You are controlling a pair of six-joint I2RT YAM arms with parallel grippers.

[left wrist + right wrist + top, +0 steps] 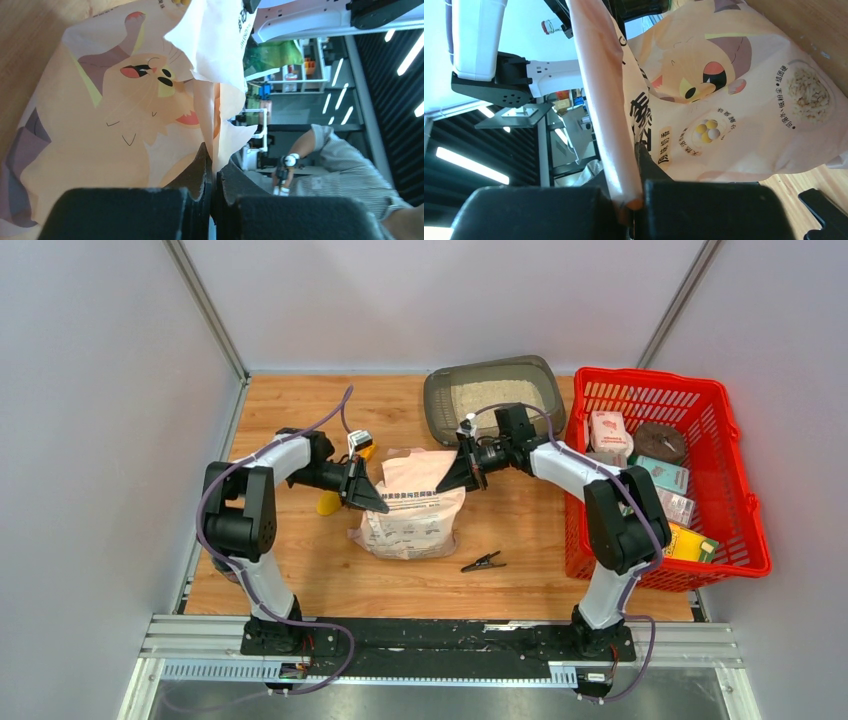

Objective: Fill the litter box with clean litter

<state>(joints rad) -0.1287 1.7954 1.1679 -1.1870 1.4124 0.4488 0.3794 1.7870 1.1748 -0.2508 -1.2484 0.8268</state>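
Observation:
The litter box (436,412), a dark grey tray, lies at the back of the table with pale beige clean litter (495,395) inside. In front of it a peach litter bag (412,508) with a cat print sits on the wood. My left gripper (375,498) is shut on the bag's left top edge; the left wrist view shows the thin bag edge (220,100) pinched at my left gripper (214,159). My right gripper (450,478) is shut on the bag's right top edge, and in the right wrist view that folded edge (604,100) runs into my right gripper (628,172).
A red mesh basket (640,373) with boxes and packets stands at the right, close to the right arm. A yellow scoop (328,503) lies left of the bag, partly behind the left arm. A black clip (482,562) lies in front of the bag.

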